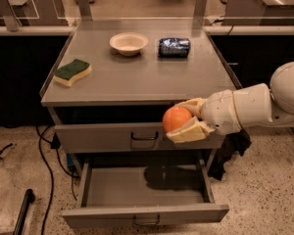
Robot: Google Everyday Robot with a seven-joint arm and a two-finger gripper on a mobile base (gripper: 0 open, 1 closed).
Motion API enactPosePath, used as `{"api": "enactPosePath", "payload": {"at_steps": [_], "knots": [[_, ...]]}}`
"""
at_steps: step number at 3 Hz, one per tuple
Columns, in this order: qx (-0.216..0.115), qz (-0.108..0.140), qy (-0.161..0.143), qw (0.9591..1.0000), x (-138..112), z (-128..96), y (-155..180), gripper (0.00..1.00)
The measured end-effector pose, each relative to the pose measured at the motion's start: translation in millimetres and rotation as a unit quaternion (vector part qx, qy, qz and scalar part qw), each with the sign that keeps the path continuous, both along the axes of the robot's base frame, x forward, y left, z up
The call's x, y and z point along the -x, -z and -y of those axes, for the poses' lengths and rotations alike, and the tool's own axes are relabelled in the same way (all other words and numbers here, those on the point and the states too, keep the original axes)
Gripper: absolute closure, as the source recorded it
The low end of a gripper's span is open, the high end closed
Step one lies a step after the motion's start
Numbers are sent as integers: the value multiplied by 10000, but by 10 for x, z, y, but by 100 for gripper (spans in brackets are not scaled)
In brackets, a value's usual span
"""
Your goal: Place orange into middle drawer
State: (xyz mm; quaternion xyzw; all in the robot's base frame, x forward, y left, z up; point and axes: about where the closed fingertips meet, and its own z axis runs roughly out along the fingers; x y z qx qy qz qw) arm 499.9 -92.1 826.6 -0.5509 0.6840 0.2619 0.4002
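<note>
Jaws clasping orange, above middle drawer

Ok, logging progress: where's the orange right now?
In the camera view, right of centre: the orange is held in the pincer, before the upper drawer front and above the open middle drawer.

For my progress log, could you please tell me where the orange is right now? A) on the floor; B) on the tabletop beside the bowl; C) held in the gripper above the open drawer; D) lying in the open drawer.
C: the gripper is shut on the orange in front of the upper drawer, over the open middle drawer.
</note>
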Motion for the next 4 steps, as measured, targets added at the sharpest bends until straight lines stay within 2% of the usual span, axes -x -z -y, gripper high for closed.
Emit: {"api": "enactPosePath", "payload": {"at_steps": [1, 2, 3, 4], "knots": [[206, 6, -118, 9997, 56, -2, 273, 100], [270, -27, -95, 9996, 85, 80, 788, 100], [248, -42, -80, 9997, 100, 173, 1497, 100], [289, -327, -10, 9990, 70, 270, 2448, 100]]}}
